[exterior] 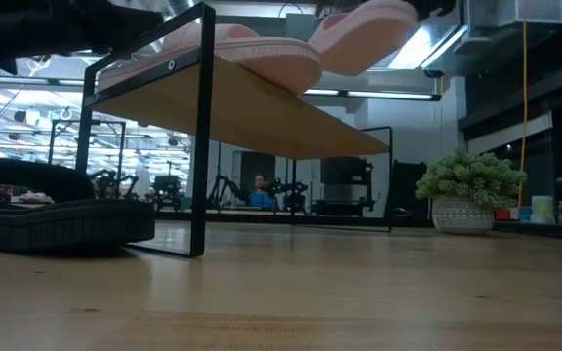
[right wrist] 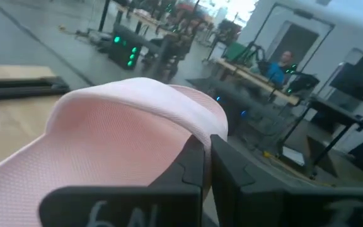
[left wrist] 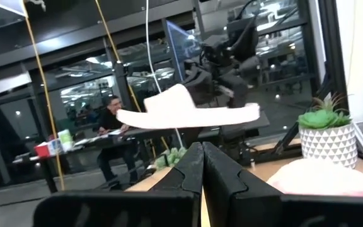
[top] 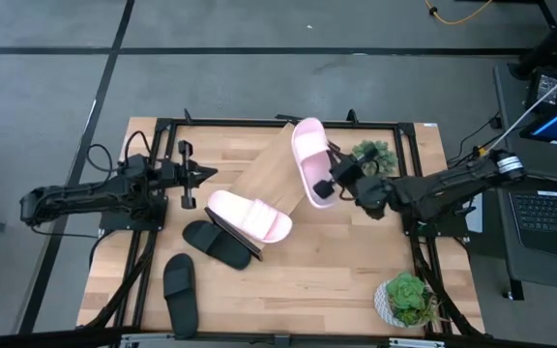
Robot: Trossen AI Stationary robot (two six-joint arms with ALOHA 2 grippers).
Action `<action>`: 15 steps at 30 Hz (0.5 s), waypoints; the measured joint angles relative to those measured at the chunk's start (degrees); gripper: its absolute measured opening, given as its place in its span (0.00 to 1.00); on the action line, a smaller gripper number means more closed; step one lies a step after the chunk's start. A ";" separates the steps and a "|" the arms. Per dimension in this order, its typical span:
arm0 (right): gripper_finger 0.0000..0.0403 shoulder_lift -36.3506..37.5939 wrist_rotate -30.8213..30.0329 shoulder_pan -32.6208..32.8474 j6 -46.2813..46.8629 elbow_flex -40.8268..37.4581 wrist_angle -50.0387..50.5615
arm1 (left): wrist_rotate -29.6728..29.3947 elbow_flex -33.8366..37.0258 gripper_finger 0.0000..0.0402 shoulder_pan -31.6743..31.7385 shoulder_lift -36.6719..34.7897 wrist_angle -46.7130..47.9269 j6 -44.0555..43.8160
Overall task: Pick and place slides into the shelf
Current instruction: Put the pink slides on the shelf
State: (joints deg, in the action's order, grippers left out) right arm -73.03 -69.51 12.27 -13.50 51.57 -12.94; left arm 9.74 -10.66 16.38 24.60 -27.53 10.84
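A pale pink slide (top: 310, 160) is held by the right gripper (top: 335, 186), whose jaws are closed on the slide's edge near its strap, as the right wrist view shows. In the high view this slide is carried over the far end of the shelf (top: 269, 174), the diagonal light wood board on a thin black frame in the middle of the counter (top: 356, 280). From the low view the slide appears raised above the board rather than resting on it, though contact cannot be ruled out.

A second pale pink slide (top: 249, 216) already lies on the near end of the shelf. One black slide (top: 217, 243) lies on the counter just beside that near end, partly under it, and another black slide (top: 180, 291) lies farther toward the near left corner. Two small potted plants (top: 406, 300) stand on the right side of the counter.

The left gripper (top: 197, 175) waits at the left of the shelf with its jaws closed on nothing.

The step in hand is judged to be the placing of the second pink slide. The next move calls for the slide to be lowered flat onto the bare far part of the board, clear of the first pink slide, before the jaws are opened; on the slant it may slip downward. Both black slides are then left to be picked.
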 joint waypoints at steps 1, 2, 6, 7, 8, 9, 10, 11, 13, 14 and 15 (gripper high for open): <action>0.03 -0.46 0.08 -0.51 -2.01 0.00 -2.88 | 0.01 0.01 0.00 -0.21 0.71 -1.00 -0.24; 0.03 -0.90 0.08 -1.03 -3.59 0.00 -5.55 | -0.01 0.02 0.00 -0.35 1.42 -2.23 -0.90; 0.03 -1.78 3.50 -3.01 -7.62 0.00 -14.32 | -0.07 0.02 0.00 -0.63 4.25 -7.60 -4.93; 0.03 -2.02 5.00 -3.49 -8.32 0.00 -16.33 | -0.11 0.02 0.00 -0.63 4.88 -9.07 -6.05; 0.03 -2.28 6.20 -3.99 -9.13 0.00 -18.05 | -0.13 0.02 0.00 -0.63 5.50 -10.33 -6.85; 0.03 -2.61 7.23 -4.52 -9.50 0.00 -19.50 | -0.13 0.02 0.00 -0.63 6.12 -11.33 -7.53; 0.03 -2.95 8.23 -5.03 -9.59 0.00 -20.37 | -0.13 0.02 0.00 -0.63 6.74 -12.20 -7.69; 0.03 -3.31 9.03 -5.51 -9.56 0.00 -20.95 | -0.18 0.02 0.00 -0.63 7.30 -12.87 -7.73; 0.03 -4.12 10.21 -6.48 -9.57 0.00 -22.33 | -1.05 0.02 0.00 -0.61 8.42 -14.31 -8.20; 0.03 -4.61 10.96 -6.99 -9.57 0.00 -23.20 | -1.62 0.00 0.00 -0.61 9.07 -14.93 -8.86; 0.03 -5.10 11.62 -7.48 -9.65 0.00 -24.54 | -1.80 -0.31 0.00 -0.61 9.87 -14.94 -9.16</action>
State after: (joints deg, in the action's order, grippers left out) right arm -78.14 -57.90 4.79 -23.15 51.57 -37.48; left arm 7.93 -10.97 15.77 34.47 -42.47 1.69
